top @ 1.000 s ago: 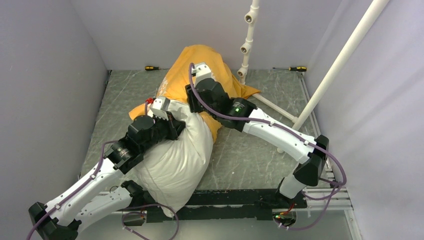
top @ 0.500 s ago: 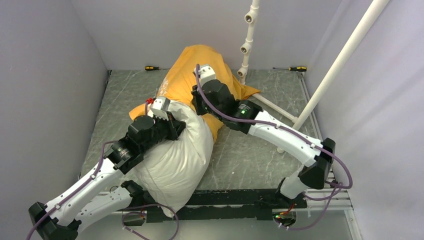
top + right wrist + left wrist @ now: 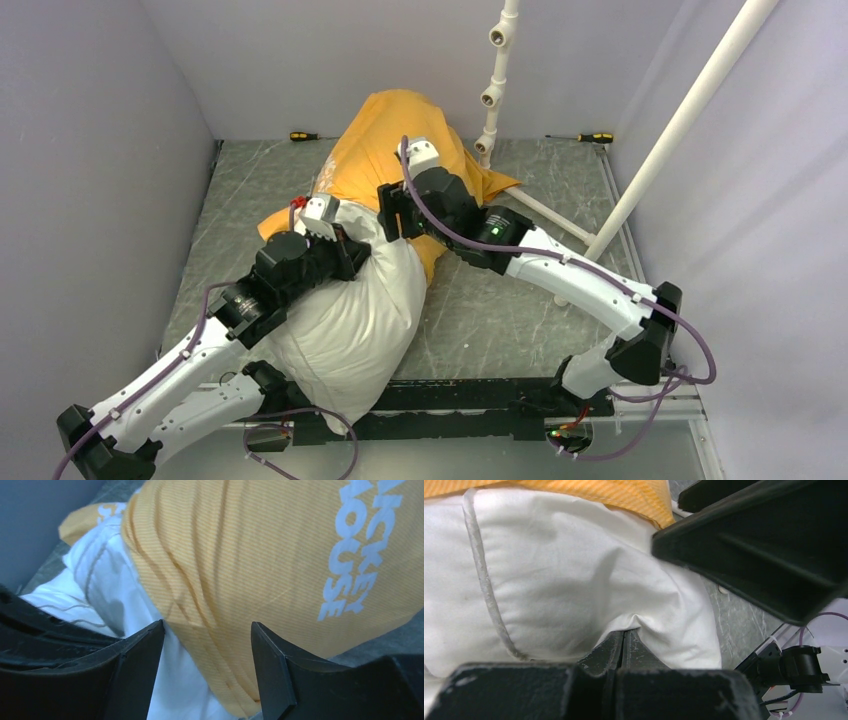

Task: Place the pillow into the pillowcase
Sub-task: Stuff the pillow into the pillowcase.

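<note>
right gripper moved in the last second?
Yes. The right gripper has drifted right, toward the white pipe stand, and slightly back toward the arm bases, above the pillowcase.

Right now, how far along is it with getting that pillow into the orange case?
About halfway. Done: the far end of the pillow sits inside the pillowcase. In hand: the left gripper is pinched shut on pillow fabric, while the right gripper hangs open over the case's hem. Left: the near half of the pillow is bare and needs covering.
</note>
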{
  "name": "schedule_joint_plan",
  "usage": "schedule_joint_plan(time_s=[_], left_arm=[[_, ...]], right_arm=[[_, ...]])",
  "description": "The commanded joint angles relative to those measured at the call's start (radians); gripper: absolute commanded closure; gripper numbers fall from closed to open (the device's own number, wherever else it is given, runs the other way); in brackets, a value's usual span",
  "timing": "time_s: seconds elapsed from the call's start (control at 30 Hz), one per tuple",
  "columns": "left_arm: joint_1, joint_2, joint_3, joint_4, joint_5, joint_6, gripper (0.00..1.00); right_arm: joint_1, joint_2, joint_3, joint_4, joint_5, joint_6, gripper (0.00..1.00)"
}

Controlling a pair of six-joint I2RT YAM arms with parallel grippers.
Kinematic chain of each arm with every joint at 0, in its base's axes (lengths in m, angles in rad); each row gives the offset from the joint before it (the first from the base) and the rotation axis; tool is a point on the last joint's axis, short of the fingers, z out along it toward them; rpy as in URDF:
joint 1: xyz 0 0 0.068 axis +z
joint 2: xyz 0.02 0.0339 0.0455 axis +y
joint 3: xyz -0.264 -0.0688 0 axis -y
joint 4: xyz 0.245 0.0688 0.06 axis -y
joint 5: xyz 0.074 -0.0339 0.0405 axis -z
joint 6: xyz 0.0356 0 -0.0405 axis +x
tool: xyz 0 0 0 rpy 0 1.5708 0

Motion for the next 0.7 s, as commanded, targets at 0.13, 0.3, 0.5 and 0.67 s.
schedule_joint_plan(time_s=[0.13,0.3,0.5,0.67], left_arm=[[-0.014,0.017,-0.044,-0.062,0.036,-0.035,1.0],[-0.014,0.021,-0.036,-0.066,0.035,-0.03,1.0],[-0.014,0.021,-0.029,-0.068,0.013,-0.026,1.0],[-0.013,0.02,-0.034,-0.061,0.002,-0.024,1.0]], right_arm=[[0.002,0.085,0.058,-0.026,0.095,-0.019,0.34],[0.002,0.134,0.151,-0.012,0.154,-0.032,0.67],[0.002,0.123,0.218,0.002,0.129,-0.046,0.89],[0.001,0.03,0.133,0.039,0.106,-0.005,0.94]])
